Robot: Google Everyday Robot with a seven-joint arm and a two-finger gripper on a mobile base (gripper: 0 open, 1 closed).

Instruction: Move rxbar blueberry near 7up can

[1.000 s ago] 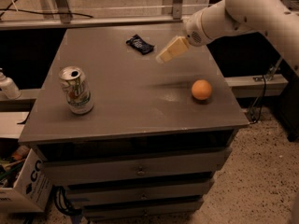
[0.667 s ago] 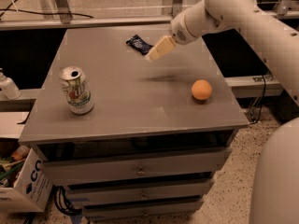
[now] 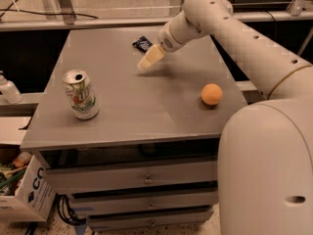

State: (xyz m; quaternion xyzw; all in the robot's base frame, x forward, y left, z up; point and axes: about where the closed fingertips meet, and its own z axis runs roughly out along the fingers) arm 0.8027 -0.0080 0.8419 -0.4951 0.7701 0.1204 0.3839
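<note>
The rxbar blueberry [image 3: 143,43], a small dark-blue wrapper, lies flat near the far edge of the grey table [image 3: 127,106], partly hidden behind my gripper. The 7up can [image 3: 80,94] stands upright near the table's front left. My gripper [image 3: 148,59] hangs just above the table, right beside and in front of the rxbar, at the end of the white arm reaching in from the right. It holds nothing that I can see.
An orange ball [image 3: 212,94] sits on the right side of the table. A white bottle [image 3: 8,90] stands off the table's left edge. A cardboard box [image 3: 27,195] is on the floor at the left. Drawers run below the tabletop.
The arm has swung left and my gripper has moved leftward towards the rxbar. More of the white arm now fills the right side. The can, ball and rxbar have not moved.
</note>
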